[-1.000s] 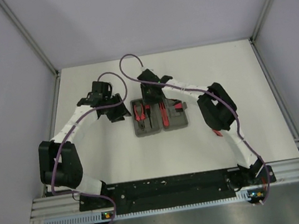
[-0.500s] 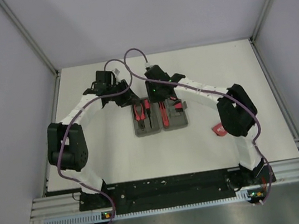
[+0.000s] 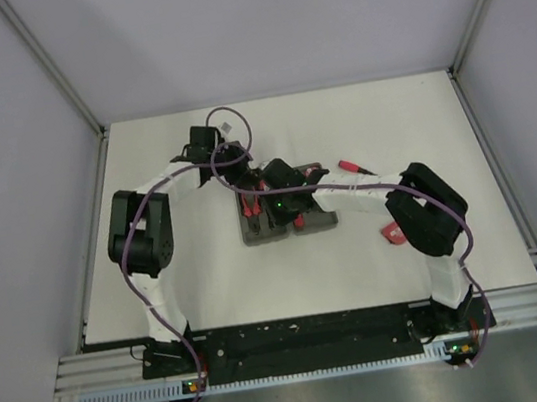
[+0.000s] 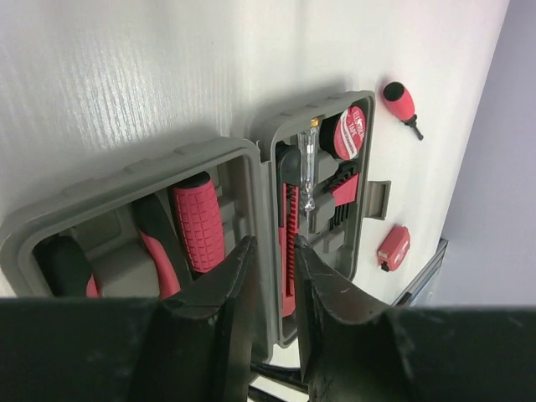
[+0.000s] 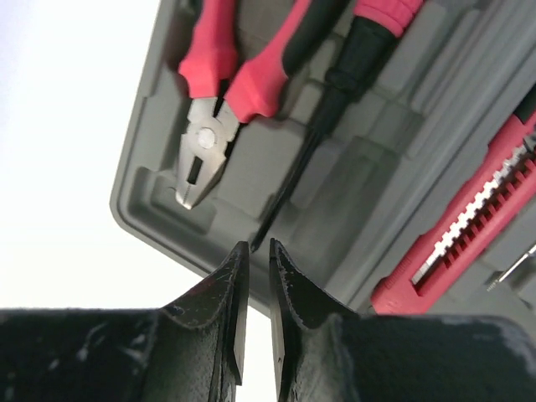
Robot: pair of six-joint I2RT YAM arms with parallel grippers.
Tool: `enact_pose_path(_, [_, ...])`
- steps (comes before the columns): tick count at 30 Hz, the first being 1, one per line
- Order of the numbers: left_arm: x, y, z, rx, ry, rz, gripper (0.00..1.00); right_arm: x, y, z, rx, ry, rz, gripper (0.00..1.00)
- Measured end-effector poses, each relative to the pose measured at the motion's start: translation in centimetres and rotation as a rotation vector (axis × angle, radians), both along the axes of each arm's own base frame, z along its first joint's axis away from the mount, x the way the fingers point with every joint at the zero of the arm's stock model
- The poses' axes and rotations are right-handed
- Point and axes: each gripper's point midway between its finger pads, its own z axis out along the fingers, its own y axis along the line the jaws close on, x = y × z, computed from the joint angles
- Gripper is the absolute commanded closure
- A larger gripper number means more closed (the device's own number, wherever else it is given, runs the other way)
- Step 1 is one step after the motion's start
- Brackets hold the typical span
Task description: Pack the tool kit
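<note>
Open grey case (image 3: 286,217) lies beneath both nearly closed, empty grippers: left (image 4: 270,276) and right (image 5: 251,285).

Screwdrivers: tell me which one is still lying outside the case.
The small red-handled screwdriver lies loose on the white table, beyond the case. The other, the black-shafted screwdriver, sits in its slot beside the pliers.

Grey case (image 4: 159,180) on a white table (image 3: 200,282). Pliers (image 5: 219,92): red-and-black handles, bare silver head. Screwdriver (image 4: 198,222): red handle with a moulded grid pattern. Knife (image 5: 456,230): red with a silver notched strip. Loose screwdriver (image 4: 399,102): red handle, black shaft.
</note>
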Motion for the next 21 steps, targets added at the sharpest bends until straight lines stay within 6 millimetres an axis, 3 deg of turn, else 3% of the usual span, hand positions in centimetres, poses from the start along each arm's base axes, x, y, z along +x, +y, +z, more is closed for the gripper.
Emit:
enact_pose_path(9, [-0.9,-0.8,-2.8,0.031,0.052,-0.040,0.75,0.5,0.9,0.4,0.023,-0.042,0.003,0.92])
enact_pose_path(16, [-1.6,-0.7,-3.4,0.052,0.079,-0.047,0.79,0.6,0.8,-0.6,0.004,-0.039,-0.001,1.00])
enact_pose_path(21, [-1.7,-0.7,-3.7,0.060,0.090,-0.055,0.83,0.7,1.0,-1.0,0.003,-0.035,0.002,1.00])
